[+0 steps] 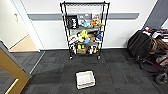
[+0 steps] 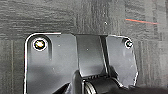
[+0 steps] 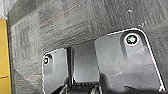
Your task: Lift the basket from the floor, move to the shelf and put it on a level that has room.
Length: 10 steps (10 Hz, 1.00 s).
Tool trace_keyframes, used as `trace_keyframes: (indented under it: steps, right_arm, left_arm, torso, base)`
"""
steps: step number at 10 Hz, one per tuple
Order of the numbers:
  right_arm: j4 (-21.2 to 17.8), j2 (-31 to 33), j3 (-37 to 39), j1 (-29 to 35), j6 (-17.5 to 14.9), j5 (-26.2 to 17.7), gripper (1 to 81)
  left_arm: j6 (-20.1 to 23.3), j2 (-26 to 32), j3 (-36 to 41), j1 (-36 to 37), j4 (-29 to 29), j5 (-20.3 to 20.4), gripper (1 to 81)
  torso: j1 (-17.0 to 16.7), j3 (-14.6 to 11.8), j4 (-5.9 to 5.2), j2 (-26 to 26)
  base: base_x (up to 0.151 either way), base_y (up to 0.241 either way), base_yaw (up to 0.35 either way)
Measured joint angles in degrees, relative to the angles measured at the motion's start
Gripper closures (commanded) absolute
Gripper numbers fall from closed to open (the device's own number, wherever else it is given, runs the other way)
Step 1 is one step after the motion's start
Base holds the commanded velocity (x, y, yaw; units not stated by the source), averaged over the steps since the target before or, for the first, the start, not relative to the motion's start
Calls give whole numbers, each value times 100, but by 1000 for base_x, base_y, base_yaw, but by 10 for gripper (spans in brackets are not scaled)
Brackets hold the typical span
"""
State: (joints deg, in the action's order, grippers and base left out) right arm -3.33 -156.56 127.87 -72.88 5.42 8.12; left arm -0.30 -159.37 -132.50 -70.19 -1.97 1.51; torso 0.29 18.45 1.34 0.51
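The basket (image 1: pixel 85 79) sits on the dark grey carpet floor (image 1: pixel 117 75) near the bottom middle of the head view, its white lining facing up. Beyond it, against the white wall, stands the shelf (image 1: pixel 85 30), a tall black wire rack on castors. Its top level (image 1: pixel 85 3) looks bare, while the lower tiers carry toys, boxes and a black bag (image 1: pixel 72 21). Both wrist views look down at carpet (image 2: pixel 75 15) (image 3: pixel 75 22) past the robot's dark plate.
A doorway (image 1: pixel 22 45) with tan floor opens at the left. A yellow-brown frame (image 1: pixel 12 70) leans in at the lower left. An office chair draped with dark clothes (image 1: pixel 143 45) and clutter stand at the right.
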Motion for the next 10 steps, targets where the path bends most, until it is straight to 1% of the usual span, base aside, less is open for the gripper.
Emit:
trace_keyframes:
  steps: [3,5,10]
  right_arm:
    - [5,-11,41,-90,-2,-18,10]
    - [2,-18,96,-16,0,41,10]
    - [0,-90,226,-77,2,23,10]
  left_arm:
    - [0,-1,9,-78,0,-20,10]
    - [0,-4,9,5,0,27,10]
    - [0,-1,9,-61,0,0,10]
  torso:
    - [-6,0,0,-2]
    - [-6,2,0,-2]
    - [-5,2,0,-4]
  base:
    - [79,0,0]
    - [91,0,0]
    - [109,0,0]
